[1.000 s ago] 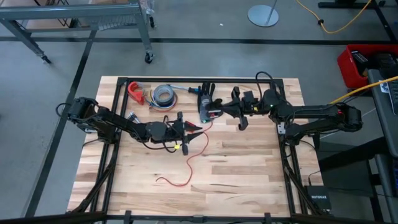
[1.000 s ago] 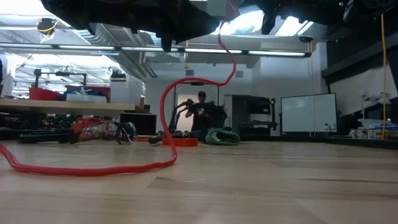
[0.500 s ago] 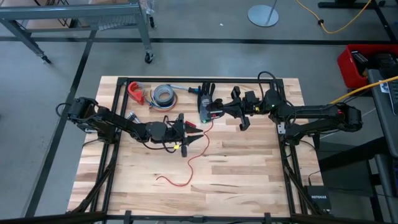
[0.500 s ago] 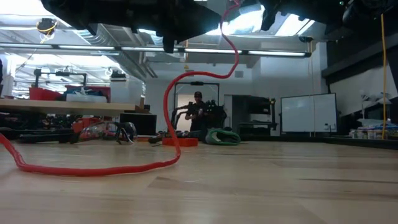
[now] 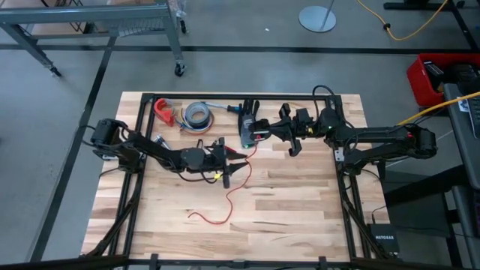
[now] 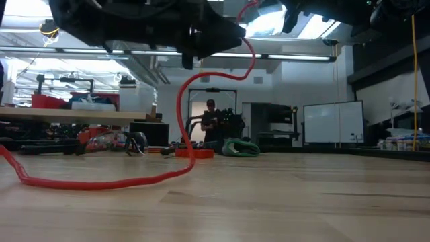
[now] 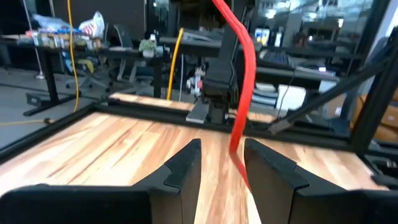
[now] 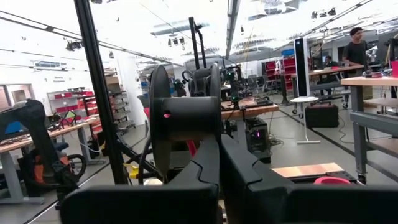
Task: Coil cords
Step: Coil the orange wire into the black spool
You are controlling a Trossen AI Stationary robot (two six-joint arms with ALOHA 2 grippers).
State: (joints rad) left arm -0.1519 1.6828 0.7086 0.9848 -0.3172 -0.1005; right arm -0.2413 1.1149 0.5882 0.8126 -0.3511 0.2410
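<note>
The wooden table (image 5: pixel 300 202) holds a long red cord (image 5: pixel 229 196) that runs loose across its middle. The left gripper (image 5: pixel 227 159) hangs over it, fingers apart, the cord passing between them unpinched. The right gripper (image 5: pixel 264 133) is closed near the glove (image 5: pixel 248 120), holding a black spool. Coiling has barely begun; next the left one likely must pinch the cord.

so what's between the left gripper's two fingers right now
The red cord runs through the gap between the left gripper's open fingers; the left wrist view shows it.
</note>
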